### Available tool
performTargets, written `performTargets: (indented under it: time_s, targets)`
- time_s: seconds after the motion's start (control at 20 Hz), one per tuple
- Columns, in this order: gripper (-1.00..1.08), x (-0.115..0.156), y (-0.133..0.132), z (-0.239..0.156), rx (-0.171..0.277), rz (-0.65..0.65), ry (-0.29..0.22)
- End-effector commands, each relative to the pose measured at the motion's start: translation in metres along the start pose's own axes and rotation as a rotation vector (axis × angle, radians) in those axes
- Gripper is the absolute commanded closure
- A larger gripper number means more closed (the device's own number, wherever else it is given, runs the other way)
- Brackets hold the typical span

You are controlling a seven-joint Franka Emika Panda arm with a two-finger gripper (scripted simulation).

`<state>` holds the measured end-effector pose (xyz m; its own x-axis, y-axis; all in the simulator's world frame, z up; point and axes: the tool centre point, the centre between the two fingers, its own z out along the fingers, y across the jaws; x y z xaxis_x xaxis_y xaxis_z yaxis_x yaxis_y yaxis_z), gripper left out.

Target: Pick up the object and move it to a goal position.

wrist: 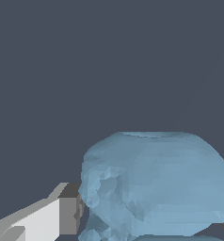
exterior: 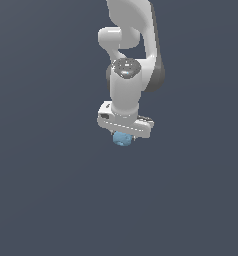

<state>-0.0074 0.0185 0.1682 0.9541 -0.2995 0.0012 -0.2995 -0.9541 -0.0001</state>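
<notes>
Exterior view: arm [exterior: 128, 60] vertical, jaws down (gripping object [exterior: 122, 139]).

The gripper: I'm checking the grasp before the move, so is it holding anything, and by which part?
The gripper appears shut on the light-blue lump, a finger pad pressed against its side.

I can read no text, label, number or sign anywhere, on my arm [exterior: 127, 75] or elsewhere.
</notes>
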Motion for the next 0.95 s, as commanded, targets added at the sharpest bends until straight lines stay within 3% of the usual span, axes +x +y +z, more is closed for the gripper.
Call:
performTargets:
  time_s: [0.0, 0.45, 0.9]
  targets:
    - [1.08, 0.0, -0.004, -0.025, 0.0, 0.0, 0.0]
    - [1.08, 0.003, -0.015, -0.086, 0.0, 0.0, 0.0]
    - [1.08, 0.005, -0.019, -0.1, 0.0, 0.0, -0.001]
